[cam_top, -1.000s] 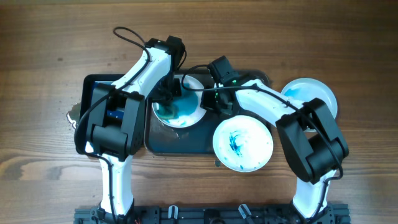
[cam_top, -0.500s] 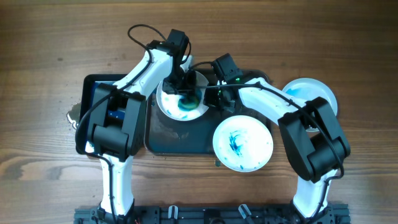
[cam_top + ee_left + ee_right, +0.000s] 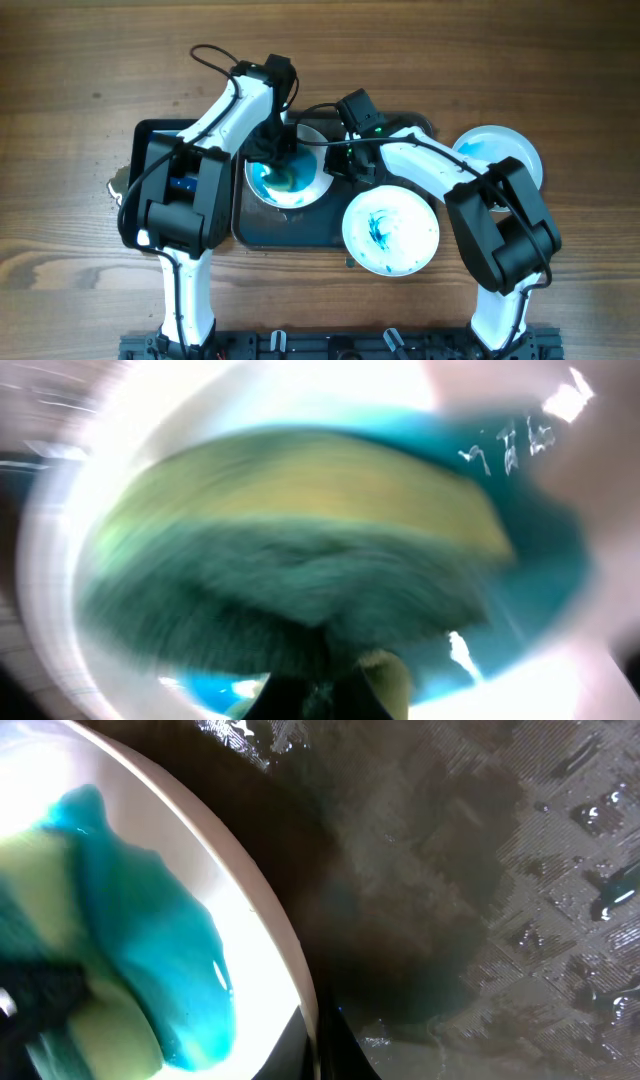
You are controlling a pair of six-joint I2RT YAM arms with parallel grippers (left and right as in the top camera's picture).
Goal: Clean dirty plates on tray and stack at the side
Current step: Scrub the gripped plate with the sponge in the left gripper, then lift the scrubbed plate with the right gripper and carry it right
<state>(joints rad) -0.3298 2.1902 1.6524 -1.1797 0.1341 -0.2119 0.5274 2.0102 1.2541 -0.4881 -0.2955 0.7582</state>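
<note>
Yellow sponge (image 3: 300,510) on plate (image 3: 308,188), left gripper (image 3: 272,160)

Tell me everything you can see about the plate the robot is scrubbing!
The plate is round, white and glossy, with blue-teal mess in its middle. It sits over the dark grey tray. The left gripper presses a yellow-green sponge onto it, and the right gripper seems to pinch its rim. Whether it lies flat or tilted is hard to tell.
</note>
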